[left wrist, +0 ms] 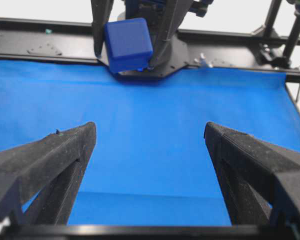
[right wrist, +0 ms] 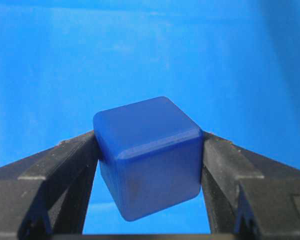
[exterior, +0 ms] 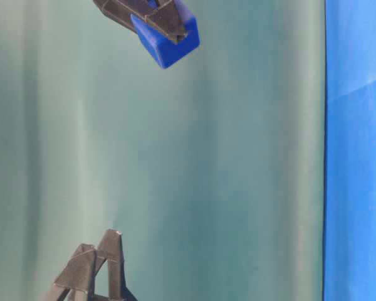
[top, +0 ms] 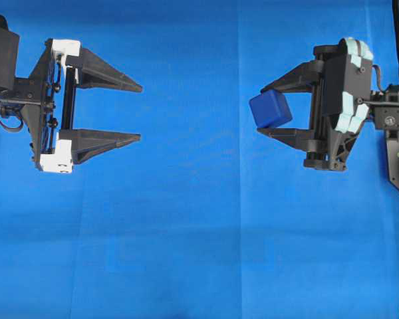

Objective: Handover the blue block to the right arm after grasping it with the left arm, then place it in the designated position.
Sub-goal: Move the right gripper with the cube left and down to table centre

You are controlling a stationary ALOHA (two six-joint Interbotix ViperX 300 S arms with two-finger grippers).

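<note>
Blue cloth [top: 199, 232] is covering the surface, with no marked spot being shown. One blue block [top: 270, 109] is being clamped above it between the right gripper [top: 272, 106] fingers; the left gripper [top: 136, 111], well apart, is being held wide open. Handover is being judged not yet done; placing is being left.

dark-blue block [right wrist: 149, 157], brighter blue cloth [top: 199, 252]
</note>
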